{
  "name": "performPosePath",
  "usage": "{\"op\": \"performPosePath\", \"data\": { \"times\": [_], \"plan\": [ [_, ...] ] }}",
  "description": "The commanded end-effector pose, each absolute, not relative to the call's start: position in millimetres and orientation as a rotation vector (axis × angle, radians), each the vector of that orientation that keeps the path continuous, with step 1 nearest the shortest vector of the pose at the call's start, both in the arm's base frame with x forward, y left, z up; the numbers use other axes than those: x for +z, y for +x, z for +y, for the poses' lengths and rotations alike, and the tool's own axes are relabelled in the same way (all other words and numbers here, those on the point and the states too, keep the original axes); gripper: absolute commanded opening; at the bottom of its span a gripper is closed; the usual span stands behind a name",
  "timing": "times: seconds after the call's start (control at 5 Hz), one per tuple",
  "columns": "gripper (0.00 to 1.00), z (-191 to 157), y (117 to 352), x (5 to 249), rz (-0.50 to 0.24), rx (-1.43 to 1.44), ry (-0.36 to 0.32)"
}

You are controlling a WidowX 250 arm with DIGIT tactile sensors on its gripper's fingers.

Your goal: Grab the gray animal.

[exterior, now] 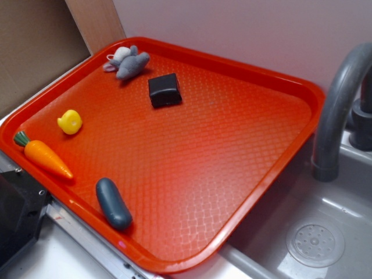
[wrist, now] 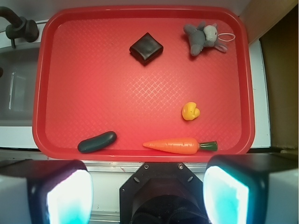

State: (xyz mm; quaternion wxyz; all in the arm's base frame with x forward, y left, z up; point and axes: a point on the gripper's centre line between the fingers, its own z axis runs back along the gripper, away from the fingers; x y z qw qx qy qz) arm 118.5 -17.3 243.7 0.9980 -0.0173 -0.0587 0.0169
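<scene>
The gray animal (exterior: 128, 63) (wrist: 202, 38) is a small plush with a whitish head and a string loop. It lies in the far corner of the red tray (exterior: 192, 163) (wrist: 93, 84). In the wrist view my gripper (wrist: 149, 186) hangs high above the tray's near edge, far from the plush. It is open, with nothing between its two pale pads (wrist: 70, 196). The exterior view does not show the gripper.
Also on the tray are a black block (exterior: 164, 90) (wrist: 146, 48), a yellow duck (exterior: 70, 122) (wrist: 190, 111), an orange carrot (exterior: 45, 157) (wrist: 175, 146) and a dark blue-gray oblong toy (exterior: 113, 203) (wrist: 97, 142). A gray faucet (exterior: 340, 99) and sink (exterior: 314, 244) stand beside the tray.
</scene>
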Motion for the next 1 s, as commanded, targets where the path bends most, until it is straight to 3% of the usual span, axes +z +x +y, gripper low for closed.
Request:
{"op": "performPosePath", "data": {
  "times": [0.0,0.2,0.4,0.8],
  "plan": [
    [1.0,-17.3,118.5,243.7,-0.117,0.034,-0.035],
    [1.0,-6.4,143.9,222.8,-0.165,0.285,-0.081],
    [1.0,2.6,164.1,199.3,-0.163,0.492,-0.081],
    [1.0,54.3,224.7,141.5,-0.245,0.987,-0.023]
  ]
}}
